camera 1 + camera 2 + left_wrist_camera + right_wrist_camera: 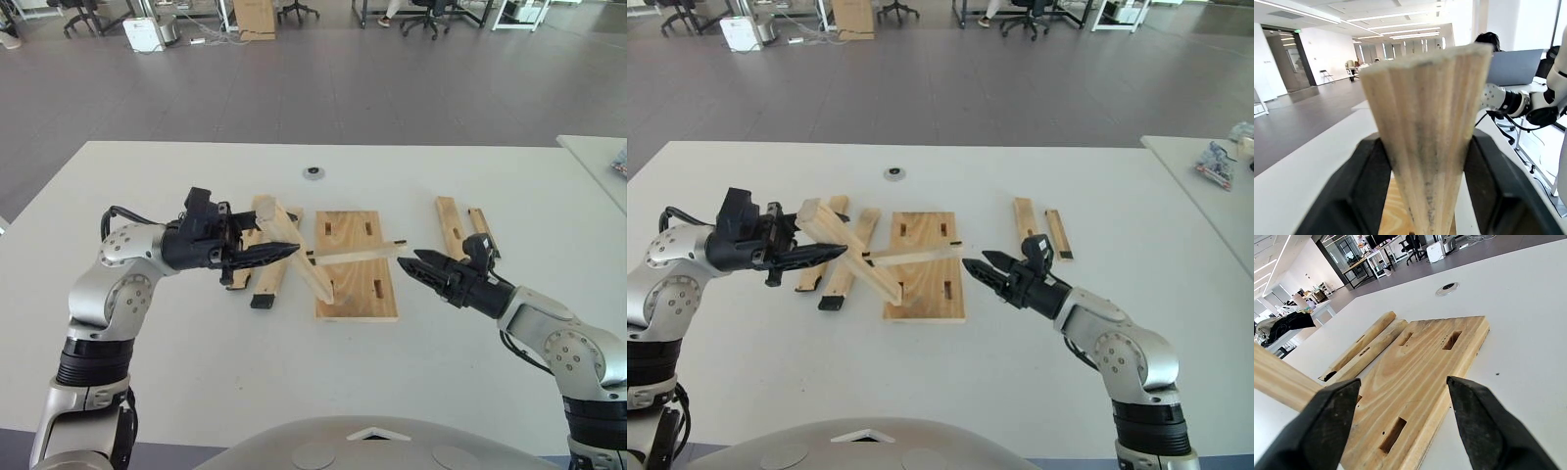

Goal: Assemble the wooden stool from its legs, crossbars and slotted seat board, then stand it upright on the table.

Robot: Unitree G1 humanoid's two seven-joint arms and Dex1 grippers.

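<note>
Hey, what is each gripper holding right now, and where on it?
The left gripper grips the wooden leg near its upper end. The right gripper is open and holds nothing.

We saw bare, grainy pale wood in the seat board (357,294) and leg (279,225), a smooth matt white table (245,372), and matt black fingers (1476,426) on the right gripper (404,261).

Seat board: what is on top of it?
A crossbar joined to a raised leg stretches over the seat board. The leg's end hides part of the near left slot; three slots show fully.
</note>
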